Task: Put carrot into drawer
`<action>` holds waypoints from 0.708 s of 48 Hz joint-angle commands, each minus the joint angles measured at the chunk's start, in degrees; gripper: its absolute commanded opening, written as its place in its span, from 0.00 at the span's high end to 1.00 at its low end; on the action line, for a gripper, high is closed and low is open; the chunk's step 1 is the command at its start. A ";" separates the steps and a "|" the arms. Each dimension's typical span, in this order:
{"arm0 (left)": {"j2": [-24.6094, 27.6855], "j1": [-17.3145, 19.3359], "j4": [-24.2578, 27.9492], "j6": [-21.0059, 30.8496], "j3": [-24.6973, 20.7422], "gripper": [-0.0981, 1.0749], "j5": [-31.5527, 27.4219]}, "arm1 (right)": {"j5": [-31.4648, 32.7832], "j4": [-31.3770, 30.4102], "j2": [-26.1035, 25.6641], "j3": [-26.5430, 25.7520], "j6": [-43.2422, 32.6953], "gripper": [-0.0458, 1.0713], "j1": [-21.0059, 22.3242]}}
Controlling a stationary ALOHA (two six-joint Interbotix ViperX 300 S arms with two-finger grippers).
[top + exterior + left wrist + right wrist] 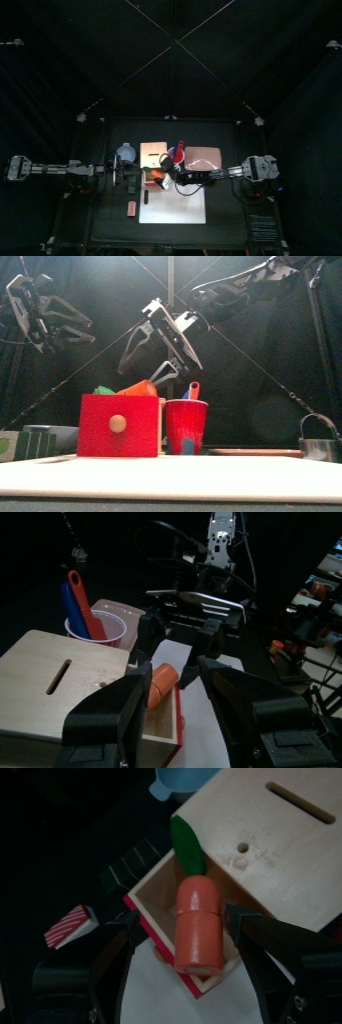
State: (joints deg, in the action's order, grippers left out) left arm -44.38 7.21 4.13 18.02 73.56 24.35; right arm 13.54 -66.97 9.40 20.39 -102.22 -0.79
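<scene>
My right gripper [187, 973] has its fingers [100, 968] spread wide, and the carrot [201, 923] lies between them without either pad touching it, its green tip pointing away from me and its body leaning on the red front edge of the open drawer [254, 838]. It looks propped rather than seated, so I would lift straight back, keeping both fingers clear of it. The left gripper [181, 712] hangs high to the left of the drawer, fingers apart, gripping nothing.

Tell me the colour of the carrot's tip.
Green; the carrot itself is orange-red. Right wrist view shows it best.
</scene>
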 commanded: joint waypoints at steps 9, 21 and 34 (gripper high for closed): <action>0.09 0.18 -0.35 -0.09 -0.44 0.23 0.18 | -0.70 -1.32 -3.96 -1.67 0.09 0.22 -0.26; 0.18 0.18 -0.35 -0.09 -0.35 0.23 0.18 | -1.76 -0.09 -2.64 -1.23 0.00 0.56 0.26; 0.18 0.18 -0.88 0.00 -0.35 0.23 0.18 | -1.67 0.62 -1.05 -0.09 0.00 0.57 0.53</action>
State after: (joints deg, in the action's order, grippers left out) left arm -44.30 7.29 3.52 18.11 73.83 24.35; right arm 12.04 -66.45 9.23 20.83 -102.22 -0.70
